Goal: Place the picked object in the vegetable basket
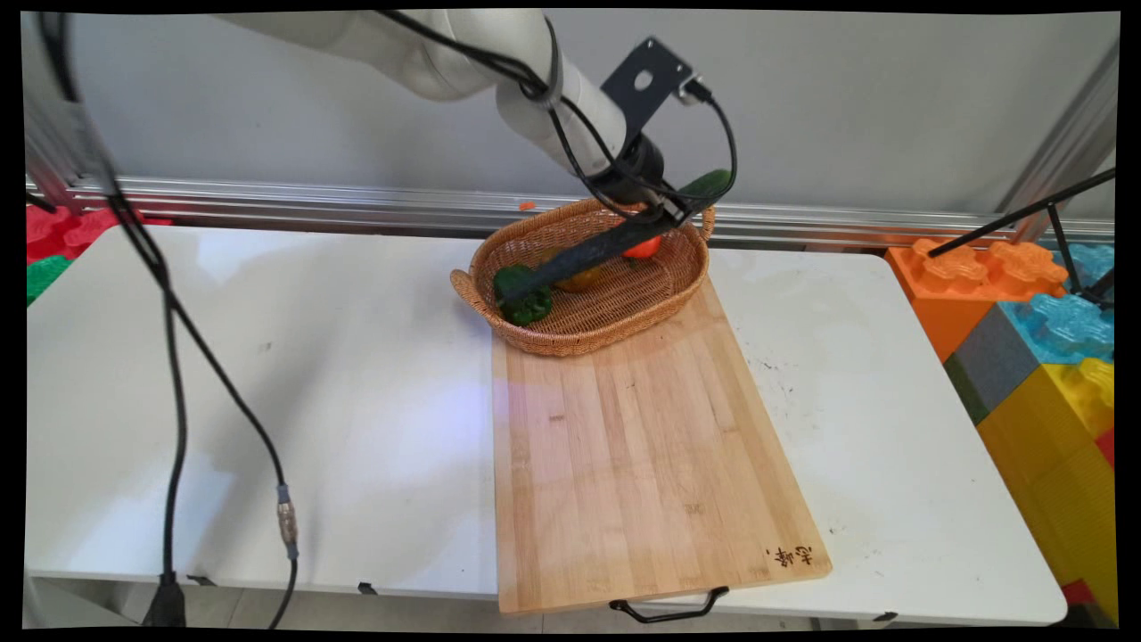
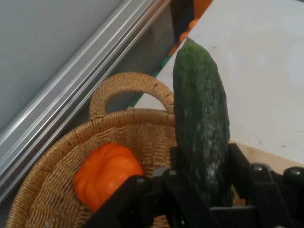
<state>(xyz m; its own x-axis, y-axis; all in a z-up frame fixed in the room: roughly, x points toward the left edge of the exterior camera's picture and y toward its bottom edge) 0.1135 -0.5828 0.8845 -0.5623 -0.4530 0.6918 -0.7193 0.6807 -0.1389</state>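
The gripper [image 1: 675, 207] hangs over the far right part of the wicker basket [image 1: 535, 332], and it is closed around a dark green cucumber [image 2: 202, 123], which it grasps near one end. In the hand view the cucumber rises straight up between the two black fingers [image 2: 242, 164], so its long axis runs across the direction in which the hand points, not along it; most of its length sticks out beyond the fingers. In the main view the cucumber shows on both sides of the fingers: its long dark part reaches to the lower left over the basket, and its other end, above the basket's far rim, points up and away toward the wall. The cucumber seems to be clear of the basket and to touch nothing but the fingers. Below and beside the hand, inside the basket, lies a small orange pumpkin-like vegetable [image 2: 107, 173], close to the cucumber but apart from it, under the looped handle [image 2: 129, 90] at the basket's far end. At the other end of the basket, well apart from the hand, rests a green bell pepper [image 1: 523, 297], and between them a yellowish piece [image 1: 581, 280] that is mostly hidden. The basket stands on the far end of a wooden cutting board [image 1: 642, 455], which stretches from the basket toward the near edge of the white table [image 1: 312, 401], and its surface there is bare
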